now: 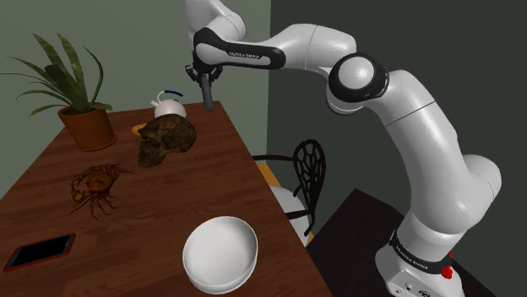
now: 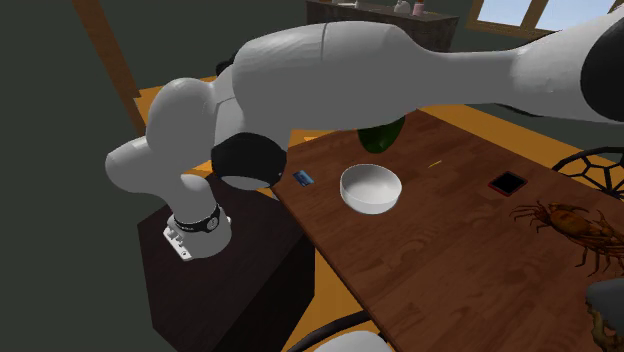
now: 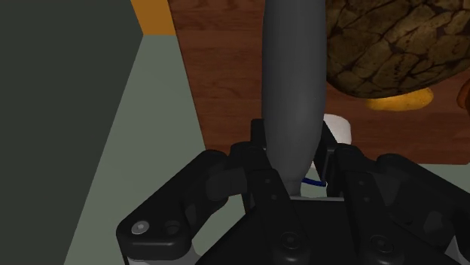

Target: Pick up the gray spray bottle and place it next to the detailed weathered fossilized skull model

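Holding the bottle (image 3: 294,68) clamped tight in the gripper (image 3: 294,149) by its narrow end, hanging upright at the table's (image 1: 169,221) far corner, pretty close to the skull (image 1: 166,140).

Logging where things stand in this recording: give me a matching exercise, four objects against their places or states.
Things:
1. gray spray bottle
2. white bowl
3. red phone
4. crab

Places or states:
A. on the table, between the skull and the red phone
B. clasped between the fingers of the gripper
C. open side up on the table
D. flat at the table corner in the shoulder view's lower left

Pairs: 1-B, 2-C, 3-D, 4-A
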Motion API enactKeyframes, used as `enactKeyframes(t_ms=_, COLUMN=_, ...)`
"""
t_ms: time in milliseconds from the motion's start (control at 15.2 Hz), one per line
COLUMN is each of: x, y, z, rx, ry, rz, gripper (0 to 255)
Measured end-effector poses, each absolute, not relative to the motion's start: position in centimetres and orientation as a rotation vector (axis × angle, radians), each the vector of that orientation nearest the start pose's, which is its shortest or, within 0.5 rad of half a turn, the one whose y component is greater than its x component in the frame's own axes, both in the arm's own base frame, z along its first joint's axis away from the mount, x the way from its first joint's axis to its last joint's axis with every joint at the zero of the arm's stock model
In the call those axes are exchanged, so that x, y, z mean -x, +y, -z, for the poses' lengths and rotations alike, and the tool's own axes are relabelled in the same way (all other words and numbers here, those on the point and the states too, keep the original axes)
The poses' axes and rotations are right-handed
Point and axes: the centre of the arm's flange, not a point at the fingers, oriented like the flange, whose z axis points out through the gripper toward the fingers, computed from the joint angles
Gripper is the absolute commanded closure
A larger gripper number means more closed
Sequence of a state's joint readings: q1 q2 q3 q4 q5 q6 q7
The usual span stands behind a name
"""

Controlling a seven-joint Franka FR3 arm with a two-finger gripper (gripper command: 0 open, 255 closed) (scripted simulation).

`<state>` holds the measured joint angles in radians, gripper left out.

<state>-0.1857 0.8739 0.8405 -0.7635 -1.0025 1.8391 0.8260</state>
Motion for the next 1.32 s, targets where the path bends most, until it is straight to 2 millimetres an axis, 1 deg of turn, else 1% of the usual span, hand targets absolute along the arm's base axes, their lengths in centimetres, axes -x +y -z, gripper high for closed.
enactKeyframes(t_ms=396, x=-77.6, y=10.9, z=-51.0, rx=3.069, ry=0.679, rz=0.851, gripper=255)
enactKeyframes(t_ms=660, x=-77.5, y=11.2, z=-48.9, rx=3.069, ry=0.678, rz=0.851, gripper=255)
enactKeyframes(t_ms=1320, x=-77.6, y=11.0, z=-43.6, rx=3.069, ry=0.678, rz=0.851, gripper=255)
